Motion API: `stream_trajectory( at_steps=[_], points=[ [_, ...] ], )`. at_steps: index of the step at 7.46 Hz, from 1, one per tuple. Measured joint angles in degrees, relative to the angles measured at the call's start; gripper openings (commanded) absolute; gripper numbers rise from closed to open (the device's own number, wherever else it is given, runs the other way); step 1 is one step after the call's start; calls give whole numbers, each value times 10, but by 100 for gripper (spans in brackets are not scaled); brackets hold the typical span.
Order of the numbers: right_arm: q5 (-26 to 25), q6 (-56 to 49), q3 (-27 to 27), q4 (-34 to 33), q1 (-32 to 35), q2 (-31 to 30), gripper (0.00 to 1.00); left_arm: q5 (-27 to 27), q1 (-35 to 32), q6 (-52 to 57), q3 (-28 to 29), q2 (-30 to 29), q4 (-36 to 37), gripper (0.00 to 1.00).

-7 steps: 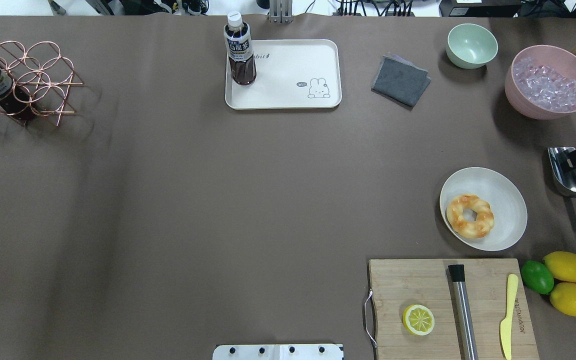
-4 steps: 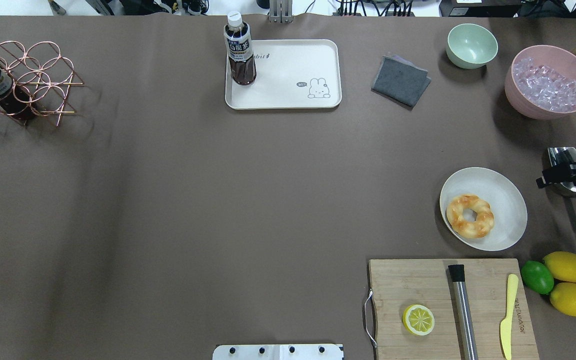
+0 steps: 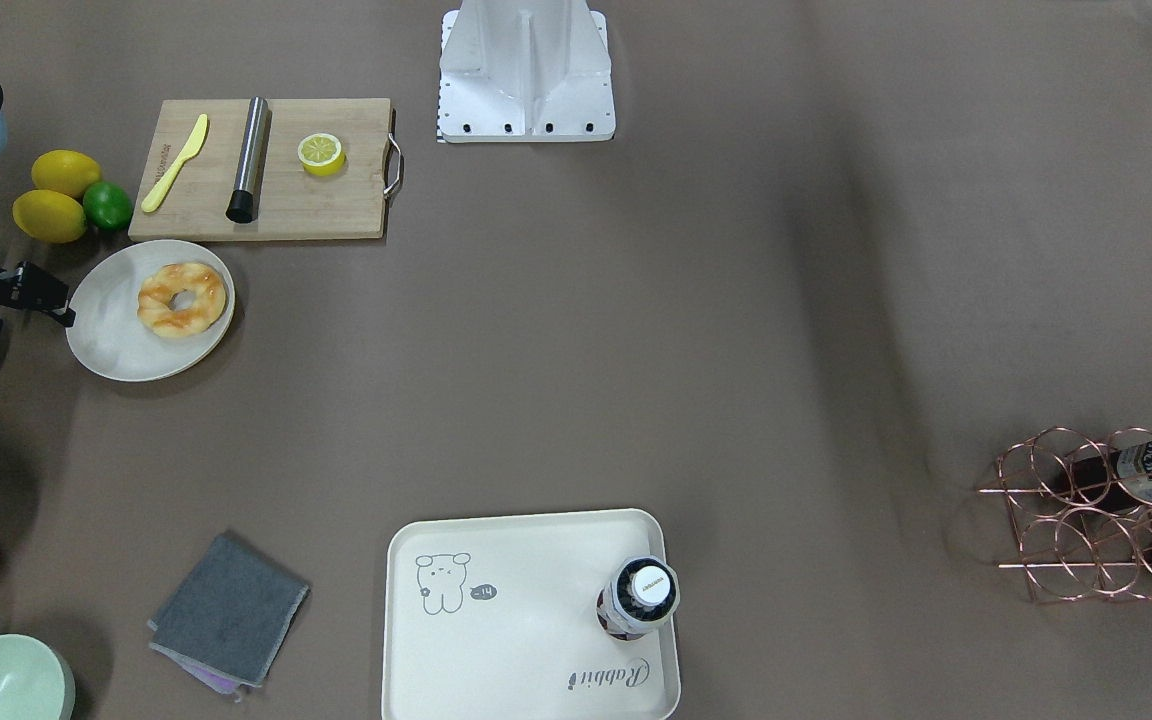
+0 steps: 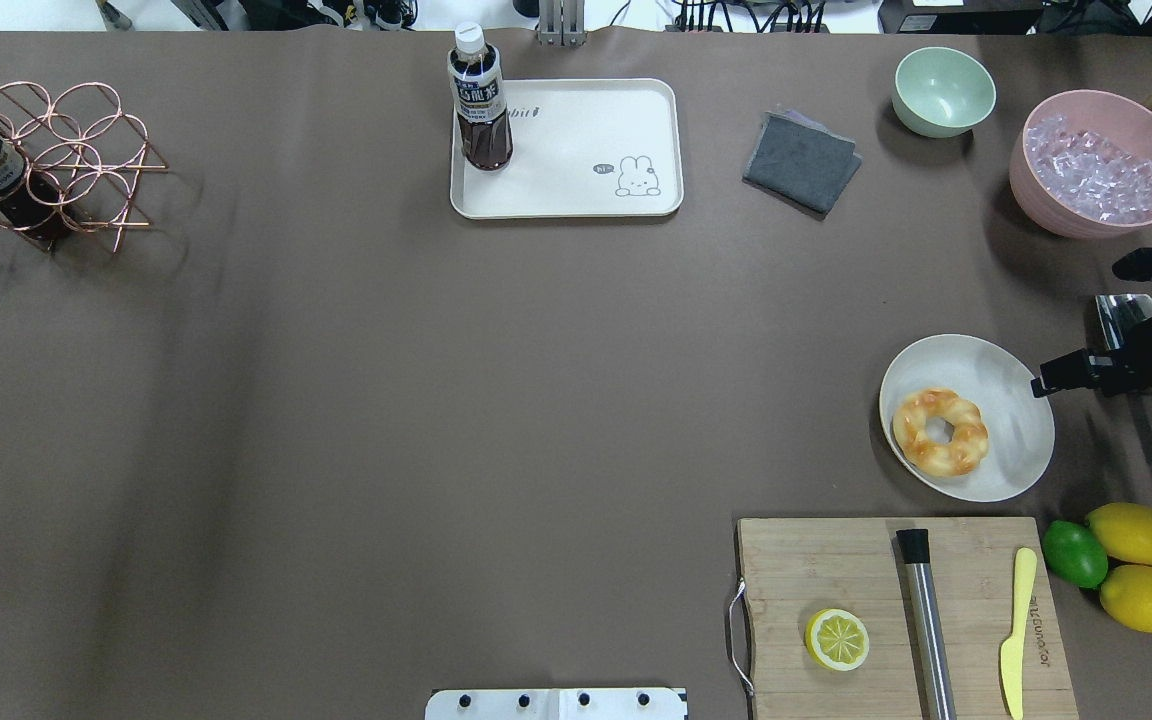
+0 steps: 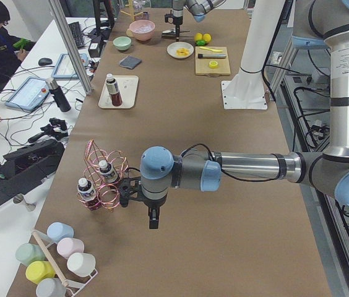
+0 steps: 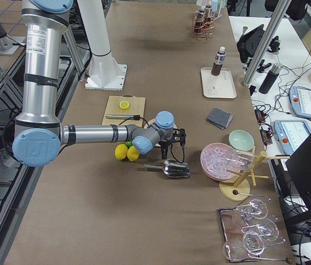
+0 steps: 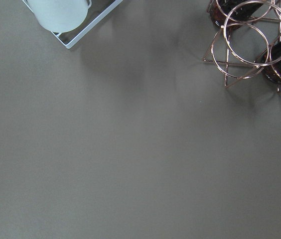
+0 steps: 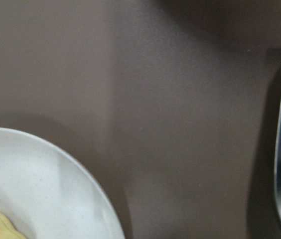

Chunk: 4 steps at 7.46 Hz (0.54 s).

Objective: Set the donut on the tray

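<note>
Jaws on the right gripper (image 4: pixel 1042 386), mid-right, can't be judged spread or closed. Donut (image 4: pixel 940 431) sits on the plate (image 4: pixel 1021 425) beside it; tray (image 4: pixel 576 150) upper centre. A low approach may clip the plate's rim.

Open tabletop (image 4: pixel 536 400) stretched from the plate (image 4: pixel 1021 440) holding the donut (image 4: pixel 939 431), near the right edge, to the tray (image 4: pixel 576 190) at the far edge. A tea bottle (image 4: pixel 479 100) occupied the tray's left end. The cutting board (image 4: pixel 816 570) and metal scoop (image 6: pixel 175 168) crowded the plate's near and right sides.
</note>
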Motion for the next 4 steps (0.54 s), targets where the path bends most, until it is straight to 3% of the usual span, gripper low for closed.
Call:
stream_trajectory(
  at_steps=[1, 2, 3, 4],
  points=[
    [-1, 20, 0, 12, -11, 0, 96, 0, 0, 0, 0, 0, 0, 98],
    [-2, 29, 0, 17, -19, 0, 87, 0, 0, 0, 1, -1, 0, 98],
    [-4, 33, 0, 19, -25, 0, 65, 0, 0, 0, 1, 0, 0, 98],
    [-8, 34, 1, 20, -31, 0, 36, 0, 0, 0, 1, 0, 1, 98]
  ],
)
